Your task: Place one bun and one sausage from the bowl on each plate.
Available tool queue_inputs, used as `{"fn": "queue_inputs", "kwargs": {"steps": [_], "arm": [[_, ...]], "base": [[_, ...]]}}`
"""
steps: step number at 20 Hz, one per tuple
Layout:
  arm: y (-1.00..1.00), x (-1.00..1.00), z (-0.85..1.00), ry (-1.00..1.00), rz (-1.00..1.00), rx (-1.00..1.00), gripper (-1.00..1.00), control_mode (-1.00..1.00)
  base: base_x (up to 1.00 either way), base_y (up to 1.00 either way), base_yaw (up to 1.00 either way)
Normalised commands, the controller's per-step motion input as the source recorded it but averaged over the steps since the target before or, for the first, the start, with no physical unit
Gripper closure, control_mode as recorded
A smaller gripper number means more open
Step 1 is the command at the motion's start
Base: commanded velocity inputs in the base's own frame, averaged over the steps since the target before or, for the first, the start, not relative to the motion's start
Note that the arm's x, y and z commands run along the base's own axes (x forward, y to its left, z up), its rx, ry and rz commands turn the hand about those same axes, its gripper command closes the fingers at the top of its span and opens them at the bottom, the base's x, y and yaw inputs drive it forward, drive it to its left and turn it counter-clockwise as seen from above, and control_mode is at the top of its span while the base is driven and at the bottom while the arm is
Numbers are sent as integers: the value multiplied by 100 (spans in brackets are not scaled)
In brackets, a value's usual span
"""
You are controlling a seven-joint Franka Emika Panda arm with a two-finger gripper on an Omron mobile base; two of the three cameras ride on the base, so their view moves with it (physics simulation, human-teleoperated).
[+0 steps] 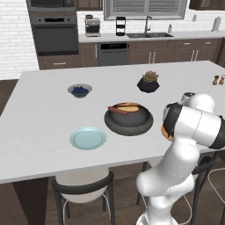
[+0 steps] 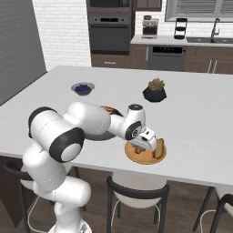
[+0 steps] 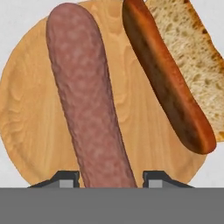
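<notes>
You are hovering the gripper [image 3: 107,181] right over the orange-brown wooden plate [image 3: 26,131], and in the hand view a sausage [image 3: 87,109] is running between the two finger tips [image 3: 65,180], from about 6 o'clock up to 11 o'clock across the plate. The jaws are standing just wider than the link, one either side of it; whether they are pinching it or have let go I cannot tell, since the contact is hidden at the bottom edge. The sausage seems to be lying flat on the wood, which reads as a set-down in progress, though that is a judgement. Beside it, toward 2 o'clock, a bun [image 3: 188,65] is lying on its side, its browned crust facing the sausage and its pale crumb outward, so this plate is probably getting its full pair. In the right base view the plate [image 2: 132,157] is sitting near the counter's front edge, right under the hand. The dark-grey bowl [image 1: 128,123] is sitting near the counter's middle with another bun [image 1: 127,105] and sausage [image 1: 117,110] in it, most likely waiting for the pale blue plate [image 1: 88,138], which is lying bare at the bowl's 8 o'clock. No brand, label or writing is readable anywhere.
</notes>
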Motion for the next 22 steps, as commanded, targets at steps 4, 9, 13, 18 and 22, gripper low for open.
{"fn": "queue_inputs", "kwargs": {"steps": [4, 9, 13, 18, 22], "arm": [[0, 0, 0, 0, 0, 0, -100, -100], [2, -1, 12, 0, 0, -1, -100, -100], [53, -7, 84, -11, 10, -16, -100, -100], [81, 20, 95, -4, 20, -10, -100, -100], [84, 62, 96, -9, 40, 3, -100, -100]], "base": [[0, 0, 0], [0, 0, 0], [0, 0, 0], [0, 0, 0], [0, 0, 0]]}}
